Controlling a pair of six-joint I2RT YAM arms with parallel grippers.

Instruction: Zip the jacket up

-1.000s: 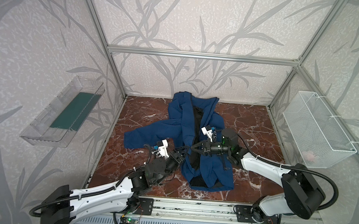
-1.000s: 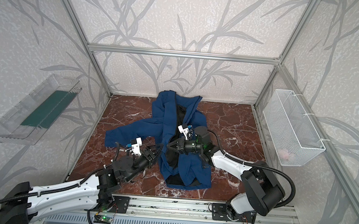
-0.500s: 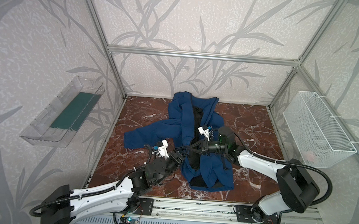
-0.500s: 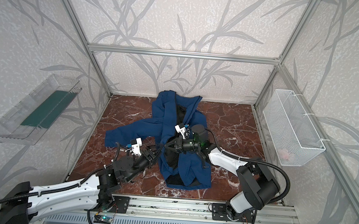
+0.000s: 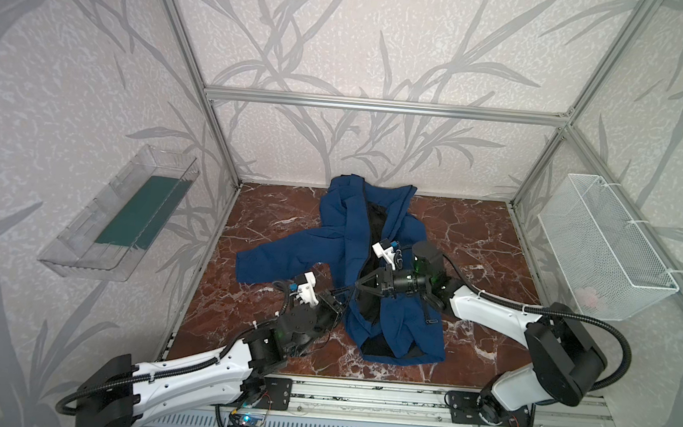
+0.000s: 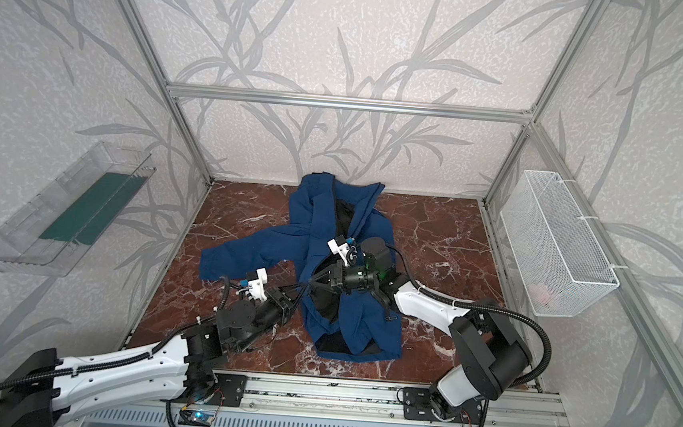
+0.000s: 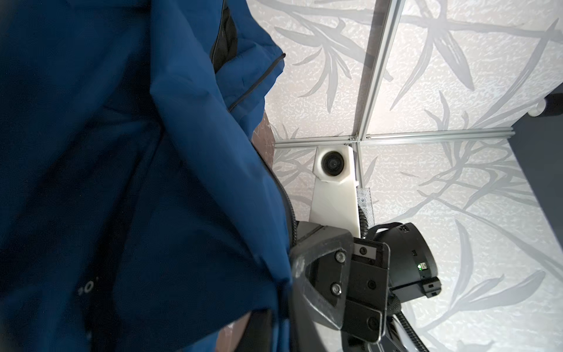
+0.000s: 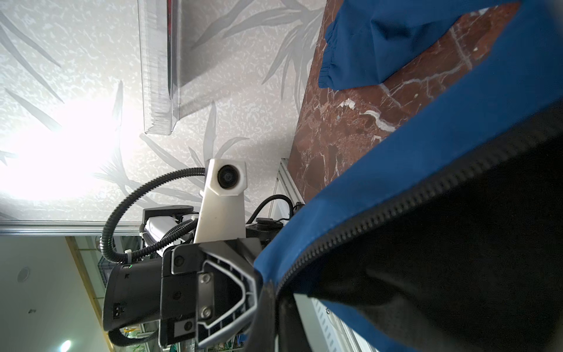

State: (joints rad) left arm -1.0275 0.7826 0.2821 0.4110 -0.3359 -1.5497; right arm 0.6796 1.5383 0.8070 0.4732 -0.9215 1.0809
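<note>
The navy jacket (image 5: pixel 404 236) (image 6: pixel 371 233) lies open on the marble floor, black lining (image 5: pixel 374 225) showing, one sleeve (image 5: pixel 273 259) stretched to the left. Both grippers meet tip to tip at the left front edge, mid-length. My left gripper (image 5: pixel 345 297) (image 6: pixel 297 291) (image 7: pixel 278 335) is shut on the jacket's blue edge. My right gripper (image 5: pixel 360 285) (image 6: pixel 311 283) (image 8: pixel 274 323) is shut on the same edge at the zipper teeth (image 8: pixel 396 210). That edge is lifted a little off the floor. The zipper slider is hidden.
A clear plastic tray (image 5: pixel 123 214) with a green mat hangs on the left wall. A white wire basket (image 5: pixel 604 247) hangs on the right wall. Aluminium frame posts stand at the corners, and a rail (image 5: pixel 359 395) runs along the front.
My left gripper has closed on the jacket's front edge. My right gripper has shifted slightly left, taking the zipper edge with it.
</note>
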